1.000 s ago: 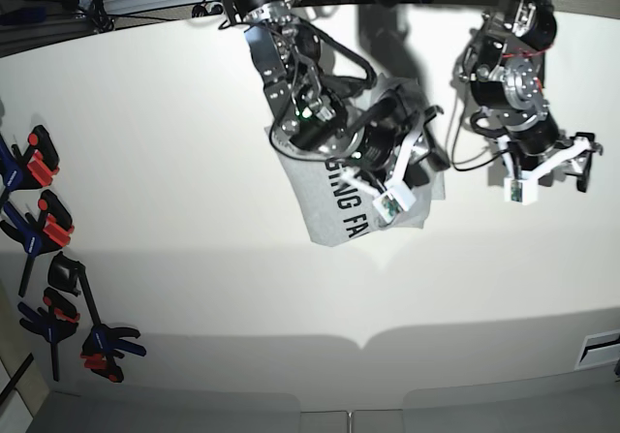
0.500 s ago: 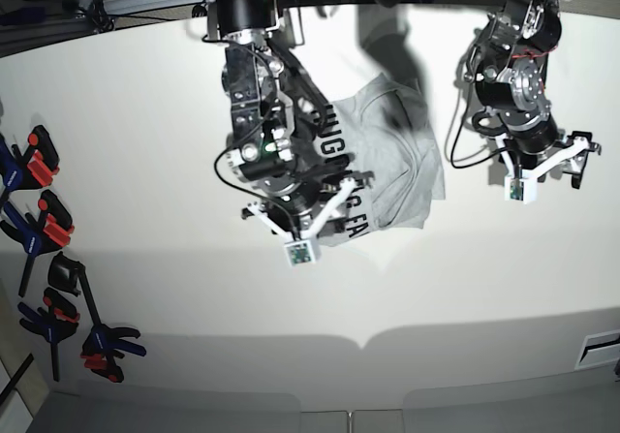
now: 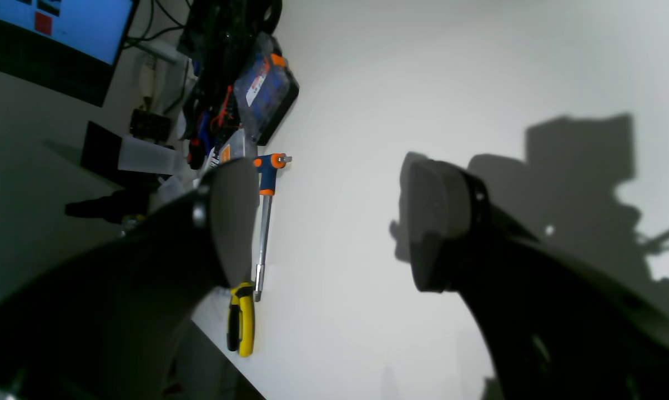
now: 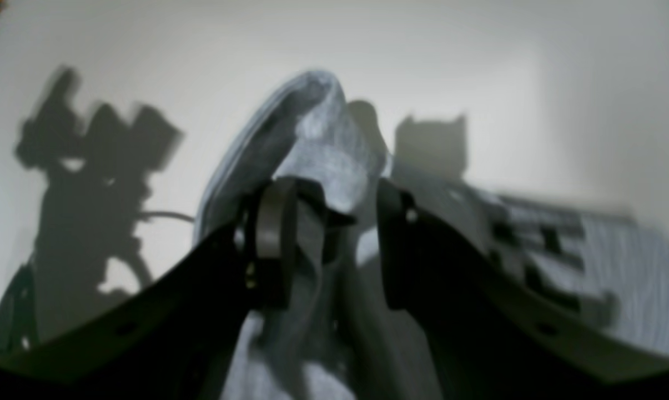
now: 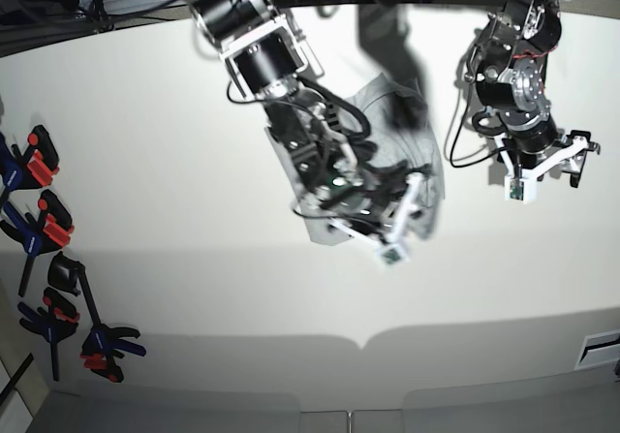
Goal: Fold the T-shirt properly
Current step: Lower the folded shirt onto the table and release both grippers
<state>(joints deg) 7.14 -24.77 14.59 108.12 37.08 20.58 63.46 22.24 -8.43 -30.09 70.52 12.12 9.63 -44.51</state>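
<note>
While half a second ago the right hand [image 5: 392, 222] hung over the near-left corner of the T-shirt [image 5: 426, 167], it now sits further right along the garment's near edge, fingers [image 4: 273, 244] clamped on a raised ridge of grey cloth, so a fold is probably being dragged across. On the white surface [image 5: 174, 162] the T-shirt lies bunched under that arm, lettering partly visible. Unmoved, the left hand [image 5: 542, 171] hovers beside it, jaws wide apart and empty. A plastic storage case is in view.
</note>
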